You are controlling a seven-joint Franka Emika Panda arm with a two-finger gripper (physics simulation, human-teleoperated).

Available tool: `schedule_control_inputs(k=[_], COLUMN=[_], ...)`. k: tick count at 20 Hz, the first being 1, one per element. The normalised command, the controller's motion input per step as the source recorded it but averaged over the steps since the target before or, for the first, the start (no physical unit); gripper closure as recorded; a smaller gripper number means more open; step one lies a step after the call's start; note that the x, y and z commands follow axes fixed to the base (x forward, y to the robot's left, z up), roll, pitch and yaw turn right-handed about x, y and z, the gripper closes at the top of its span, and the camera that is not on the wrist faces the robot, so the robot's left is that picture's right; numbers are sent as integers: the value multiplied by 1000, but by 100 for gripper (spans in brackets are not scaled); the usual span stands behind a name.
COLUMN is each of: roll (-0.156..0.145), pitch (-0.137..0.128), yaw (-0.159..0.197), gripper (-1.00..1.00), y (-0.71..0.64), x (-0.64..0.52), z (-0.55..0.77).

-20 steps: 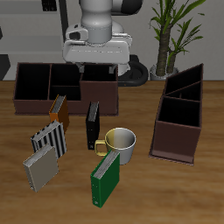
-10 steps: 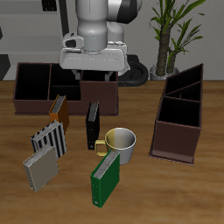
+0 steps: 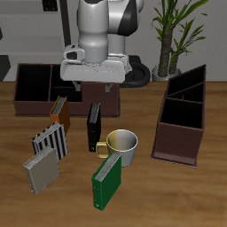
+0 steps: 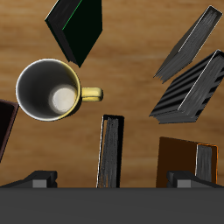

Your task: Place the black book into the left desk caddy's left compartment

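We see the claw hanging above the back part of the table, over the broad caddy with its compartments side by side. Its fingers are spread apart and hold nothing; in the wrist view both tips show with open space between them.

The black book stands upright on the table, just in front of the broad caddy and below the claw, touched by nothing. In the wrist view its thin spine sits between the two fingertips, some way below them. Beside it stands a white mug with a yellow handle, close to the book but apart from it. A brown book leans near the caddy's front wall on the black book's other side.

Nearer the front edge we find a striped book, a grey book and a green book, all standing tilted.

The right desk caddy stands well apart from the black book, beyond the mug, seen end-on and slanting, with dividers inside and nothing visible in its compartments.
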Motion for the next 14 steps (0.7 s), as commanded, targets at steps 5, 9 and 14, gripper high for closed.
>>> schedule_control_inputs(k=[5,9,14], roll=[17,-11,-13], pitch=[1,-5,-13], yaw=[8,-24,6], gripper=[-100,-100,-100], y=[13,-68,-114], x=[23,41,80], z=[-306,-242,-204])
